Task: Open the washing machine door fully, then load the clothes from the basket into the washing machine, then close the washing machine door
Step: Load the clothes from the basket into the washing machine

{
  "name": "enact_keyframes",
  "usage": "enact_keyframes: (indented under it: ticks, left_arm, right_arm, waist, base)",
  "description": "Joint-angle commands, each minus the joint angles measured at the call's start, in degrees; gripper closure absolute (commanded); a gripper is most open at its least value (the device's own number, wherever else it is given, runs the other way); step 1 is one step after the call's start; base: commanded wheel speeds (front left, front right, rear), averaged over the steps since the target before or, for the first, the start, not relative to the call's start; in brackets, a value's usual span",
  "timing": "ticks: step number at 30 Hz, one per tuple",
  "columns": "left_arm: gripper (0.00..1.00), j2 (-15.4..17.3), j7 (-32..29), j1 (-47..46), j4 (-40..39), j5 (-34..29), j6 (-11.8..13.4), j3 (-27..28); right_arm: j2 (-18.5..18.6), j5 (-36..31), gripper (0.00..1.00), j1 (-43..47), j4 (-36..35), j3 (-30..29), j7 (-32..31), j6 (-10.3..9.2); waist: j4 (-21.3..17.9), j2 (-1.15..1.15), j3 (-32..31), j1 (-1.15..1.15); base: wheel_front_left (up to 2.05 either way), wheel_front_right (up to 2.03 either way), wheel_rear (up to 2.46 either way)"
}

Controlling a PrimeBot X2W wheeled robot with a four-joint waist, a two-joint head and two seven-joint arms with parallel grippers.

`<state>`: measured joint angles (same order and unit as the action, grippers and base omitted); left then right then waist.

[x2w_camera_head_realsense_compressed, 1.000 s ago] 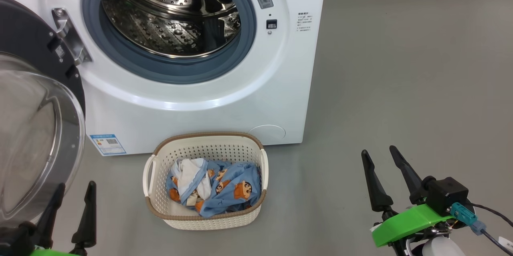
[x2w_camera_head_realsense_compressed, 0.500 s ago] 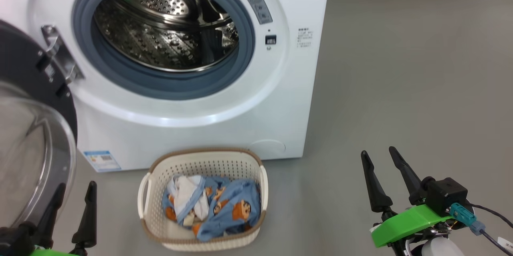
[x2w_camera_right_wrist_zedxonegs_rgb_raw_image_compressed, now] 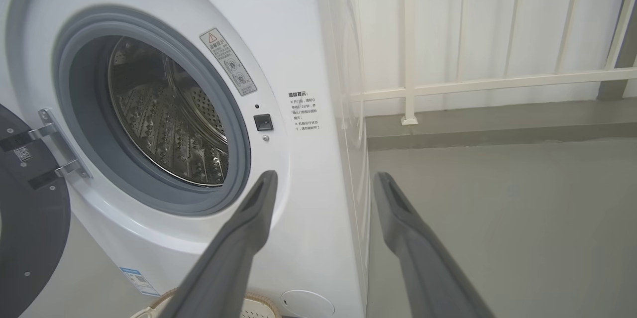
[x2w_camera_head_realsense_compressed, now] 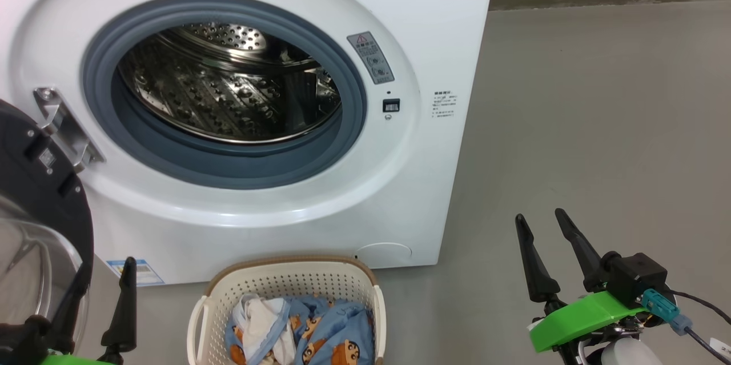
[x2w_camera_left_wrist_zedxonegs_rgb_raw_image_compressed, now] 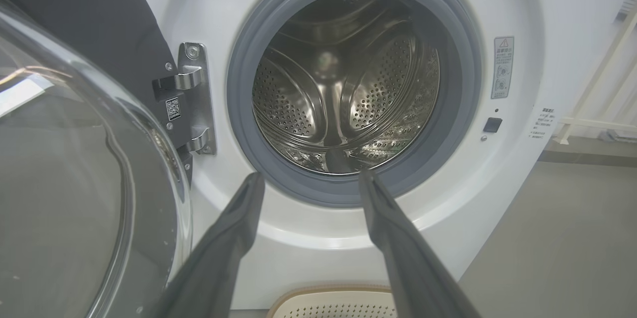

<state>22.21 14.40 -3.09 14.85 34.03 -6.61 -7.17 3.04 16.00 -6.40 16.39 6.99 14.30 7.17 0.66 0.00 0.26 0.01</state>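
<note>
The white washing machine (x2w_camera_head_realsense_compressed: 440, 28) stands with its steel drum (x2w_camera_head_realsense_compressed: 228, 96) showing. Its door (x2w_camera_head_realsense_compressed: 40, 193), a black ring around a clear glass bowl, is swung out to the left on its hinge. On the floor in front sits the cream basket (x2w_camera_head_realsense_compressed: 285, 267), holding the light-blue printed and white clothes (x2w_camera_head_realsense_compressed: 320, 336). My left gripper (x2w_camera_head_realsense_compressed: 108, 267) is open beside the door's glass, left of the basket. My right gripper (x2w_camera_head_realsense_compressed: 539, 215) is open over bare floor, well right of the basket. The left wrist view has open fingers (x2w_camera_left_wrist_zedxonegs_rgb_raw_image_compressed: 309, 176) facing the drum (x2w_camera_left_wrist_zedxonegs_rgb_raw_image_compressed: 343, 84), with the door (x2w_camera_left_wrist_zedxonegs_rgb_raw_image_compressed: 74, 183) at left.
Grey floor (x2w_camera_head_realsense_compressed: 599, 125) stretches to the right of the machine. A white railing (x2w_camera_right_wrist_zedxonegs_rgb_raw_image_compressed: 408, 59) and pale wall stand behind it in the right wrist view, where my right gripper (x2w_camera_right_wrist_zedxonegs_rgb_raw_image_compressed: 326, 174) points at the machine's front right corner (x2w_camera_right_wrist_zedxonegs_rgb_raw_image_compressed: 318, 59).
The head camera has moved, so the machine, door and basket sit lower in the picture. Both grippers keep their places and stay open, holding nothing.
</note>
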Motion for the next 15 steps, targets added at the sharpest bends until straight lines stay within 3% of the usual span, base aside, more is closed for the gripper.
enact_keyframes:
  ticks: [1, 15]
  left_arm:
    - [0.0, 1.5, 0.6, -2.1, -1.6, -0.1, -0.3, 2.4]
    - [0.0, 1.5, 0.6, -2.4, -0.7, -0.1, -0.2, 2.0]
  right_arm:
    - [0.0, -0.7, 0.0, -0.7, -1.3, 1.0, 0.7, 0.32]
    - [-0.1, -0.6, 0.0, -0.8, -1.2, 1.4, 0.7, 0.32]
  waist:
    - [0.1, 0.0, 0.0, -0.01]
    - [0.7, 0.0, 0.0, -0.01]
  base:
    - [0.5, -0.5, 0.0]
    - [0.05, -0.05, 0.0]
